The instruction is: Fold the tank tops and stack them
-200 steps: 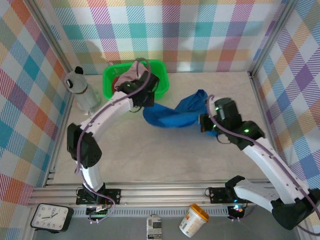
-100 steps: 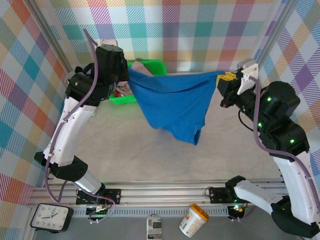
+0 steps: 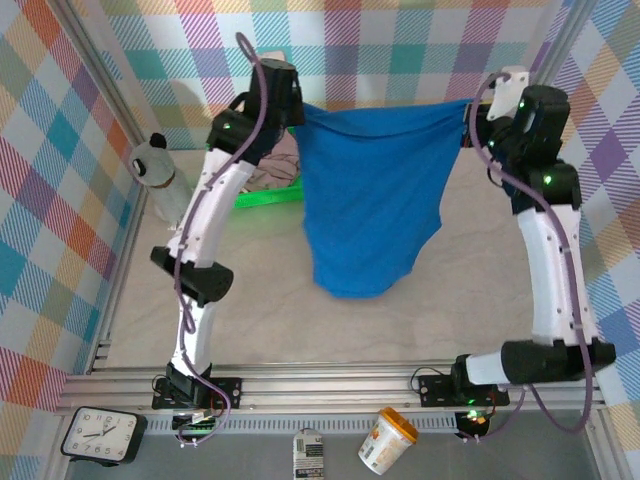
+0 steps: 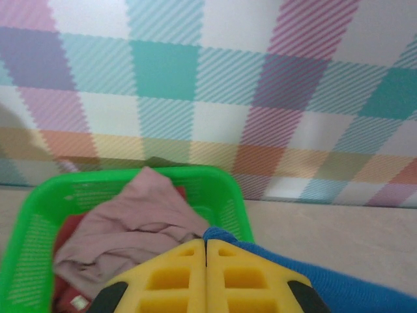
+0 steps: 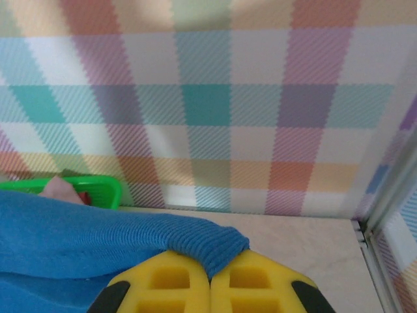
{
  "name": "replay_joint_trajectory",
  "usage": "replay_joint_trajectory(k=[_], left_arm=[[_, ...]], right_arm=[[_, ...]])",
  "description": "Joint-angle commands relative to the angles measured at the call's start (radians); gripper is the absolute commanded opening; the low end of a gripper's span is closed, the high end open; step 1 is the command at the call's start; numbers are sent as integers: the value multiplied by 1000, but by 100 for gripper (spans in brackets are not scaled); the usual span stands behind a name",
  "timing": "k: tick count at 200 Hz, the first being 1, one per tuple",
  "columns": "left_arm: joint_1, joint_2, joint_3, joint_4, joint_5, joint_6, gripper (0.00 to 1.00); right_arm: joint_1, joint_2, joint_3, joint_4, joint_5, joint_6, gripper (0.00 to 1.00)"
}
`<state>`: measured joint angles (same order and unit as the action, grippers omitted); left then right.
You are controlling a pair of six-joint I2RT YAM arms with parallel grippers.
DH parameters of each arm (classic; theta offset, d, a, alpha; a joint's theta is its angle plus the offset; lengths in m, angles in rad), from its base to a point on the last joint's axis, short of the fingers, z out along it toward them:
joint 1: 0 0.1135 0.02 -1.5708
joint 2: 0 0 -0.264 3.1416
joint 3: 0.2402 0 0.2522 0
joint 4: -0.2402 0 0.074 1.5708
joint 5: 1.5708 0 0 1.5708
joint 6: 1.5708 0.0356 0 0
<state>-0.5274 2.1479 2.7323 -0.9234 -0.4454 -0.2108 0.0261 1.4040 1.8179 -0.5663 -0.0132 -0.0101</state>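
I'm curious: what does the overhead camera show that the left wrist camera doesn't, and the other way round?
Overhead camera: the whole blue top hanging stretched between the left gripper and right gripper, plus a bottle by the left wall and a clock and cup at the near edge.
Left wrist camera: a close look inside the green basket, where the pink top lies heaped over the dark red top, and the yellow fingers pressed shut on blue cloth.
Shared: the basket, the pink top, the blue top and the checked wall.

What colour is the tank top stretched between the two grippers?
The tank top is royal blue; top external view.
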Motion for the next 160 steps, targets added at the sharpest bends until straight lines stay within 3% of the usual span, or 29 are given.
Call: replay_joint_trajectory(k=[1, 26, 49, 84, 94, 111, 127, 160], left_arm=[[10, 40, 56, 193, 66, -4, 0], [16, 99, 121, 320, 84, 48, 0], [24, 107, 131, 360, 158, 55, 0], [25, 101, 62, 129, 278, 24, 0], [24, 71, -40, 91, 326, 3, 0], [18, -60, -432, 208, 365, -40, 0], [10, -185, -774, 337, 348, -74, 0], [19, -311, -1206, 403, 294, -160, 0]], right_arm=[[-62, 26, 168, 5, -123, 99, 0], [-80, 55, 315, -111, -124, 75, 0], [-86, 12, 275, -211, -139, 70, 0], [-64, -170, -103, -272, -292, 192, 0], [-34, -233, -246, -273, -313, 224, 0], [24, -339, -514, -251, -344, 322, 0], [115, -427, -765, -181, -323, 432, 0], [325, -444, -1083, -40, -279, 582, 0]])
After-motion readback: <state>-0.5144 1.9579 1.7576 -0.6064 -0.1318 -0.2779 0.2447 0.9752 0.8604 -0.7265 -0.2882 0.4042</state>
